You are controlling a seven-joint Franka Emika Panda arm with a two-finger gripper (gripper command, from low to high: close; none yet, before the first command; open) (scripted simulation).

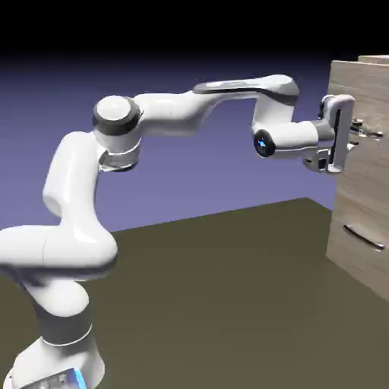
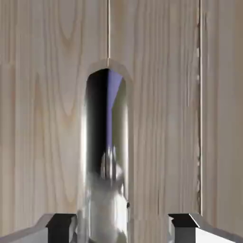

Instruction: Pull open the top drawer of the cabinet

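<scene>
High on the cabinet (image 1: pixel 357 182), at the exterior view's right, the top drawer's bar handle (image 2: pixel 107 156) runs between the claw's (image 2: pixel 122 232) spread tips, nearer one. Closing off-centre could shove the bar sideways or slip off its smooth metal. Beside the drawer lies a panel seam; open room spans behind the wrist.

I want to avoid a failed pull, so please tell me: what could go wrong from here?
The fingers stand on both sides of the bar handle, but one is much nearer, so closing might push it sideways. The handle looks smooth and shiny, so the grip could slip during the pull.
</scene>
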